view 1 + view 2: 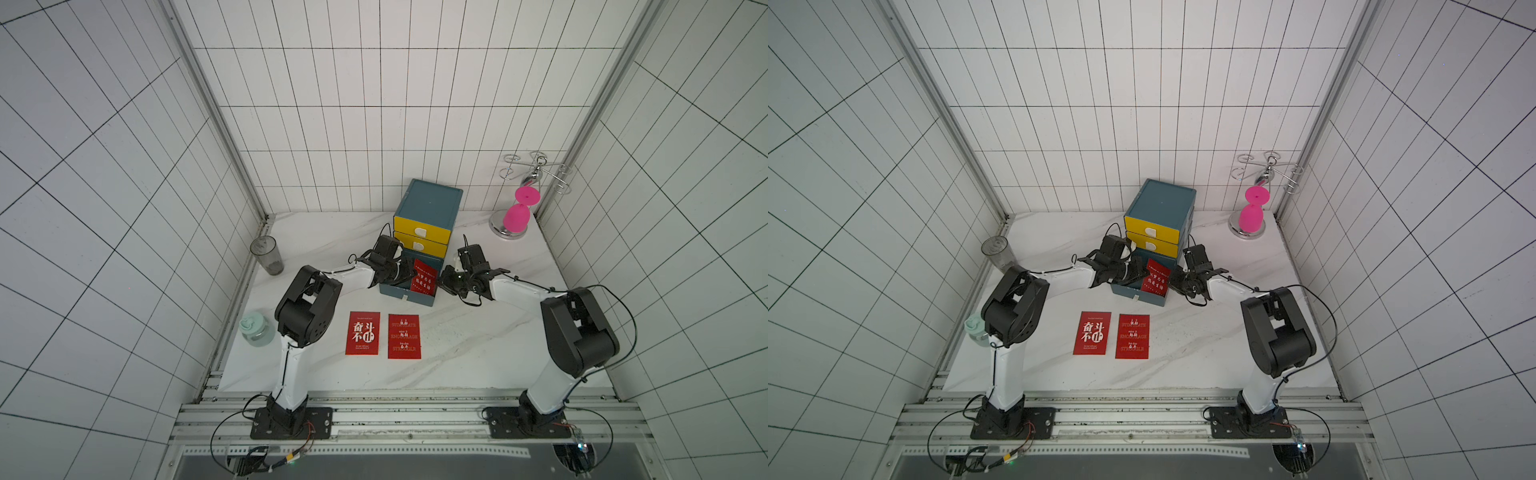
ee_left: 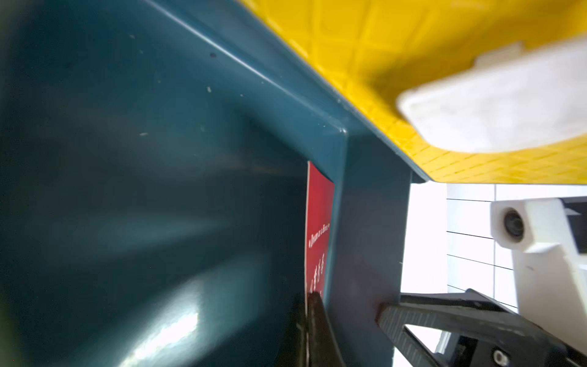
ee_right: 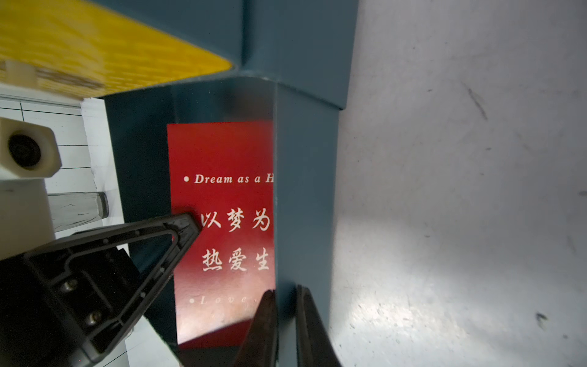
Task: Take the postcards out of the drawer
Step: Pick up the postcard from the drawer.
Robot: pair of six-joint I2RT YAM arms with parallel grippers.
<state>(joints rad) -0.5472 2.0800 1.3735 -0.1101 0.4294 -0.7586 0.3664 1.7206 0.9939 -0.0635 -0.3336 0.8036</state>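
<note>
Marble tabletop (image 1: 457, 365), three postcards (image 1: 363, 333), tiled walls (image 1: 374, 104)

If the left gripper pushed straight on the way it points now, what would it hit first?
Most likely the drawer's right-hand wall, just past the postcard that the left gripper pinches; the right gripper clamps that same wall. Depth is hard to judge.

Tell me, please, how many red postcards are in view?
3. One postcard and a second postcard lie flat, side by side, on the table; the third postcard stands tilted in the bottom drawer, pinched by the left hand. Closed drawers might hide more.
</note>
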